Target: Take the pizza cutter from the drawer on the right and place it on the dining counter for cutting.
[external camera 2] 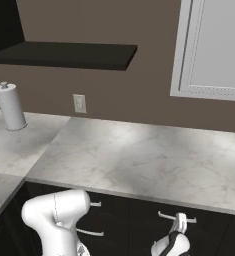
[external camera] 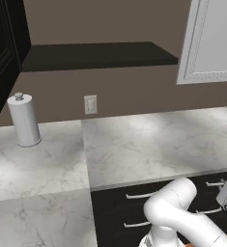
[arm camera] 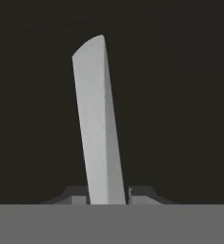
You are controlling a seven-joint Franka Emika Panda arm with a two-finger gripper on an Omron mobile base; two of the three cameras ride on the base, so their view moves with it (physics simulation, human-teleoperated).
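— Marble worktop (external camera 2: pixel 139 155) runs along the brown wall; black drawer fronts sit below it. Where's the pizza cutter?
— Unseen, presumably inside. My fingers (arm camera: pixel 104 193) are clamped on the silver drawer handle (arm camera: pixel 98 124).
— So?
— I should pull straight back, level, without slipping off.

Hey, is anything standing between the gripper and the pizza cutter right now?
Yes: the black drawer front is closed, and the gripper is shut on its silver bar handle. No cutter is in sight.
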